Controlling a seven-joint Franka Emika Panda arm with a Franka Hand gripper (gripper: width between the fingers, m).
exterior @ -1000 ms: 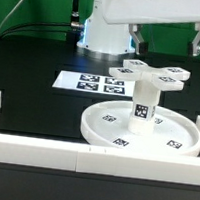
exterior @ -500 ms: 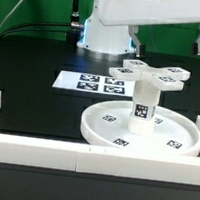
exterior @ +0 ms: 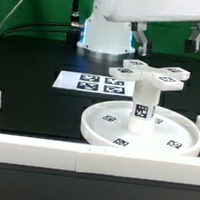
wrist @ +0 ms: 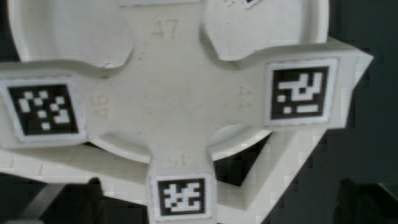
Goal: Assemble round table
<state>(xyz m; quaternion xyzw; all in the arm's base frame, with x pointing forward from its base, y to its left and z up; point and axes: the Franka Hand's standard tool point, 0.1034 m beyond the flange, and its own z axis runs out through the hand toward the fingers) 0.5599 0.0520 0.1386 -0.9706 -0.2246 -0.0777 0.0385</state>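
Pincer (exterior: 168, 37) open above cross-shaped piece (exterior: 148, 74), seated atop leg (exterior: 144, 103) on disc (exterior: 182, 138). Descend centred, grip evenly, twist gently.

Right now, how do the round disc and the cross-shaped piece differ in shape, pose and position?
The round disc is a wide rimmed circle, while the cross-shaped piece has four flat arms.
The disc lies on the black table; the cross-shaped piece sits raised atop the upright leg standing in the disc's middle.
The disc looks clearly broader than the cross-shaped piece.
Both are white plastic with black-and-white square tags.
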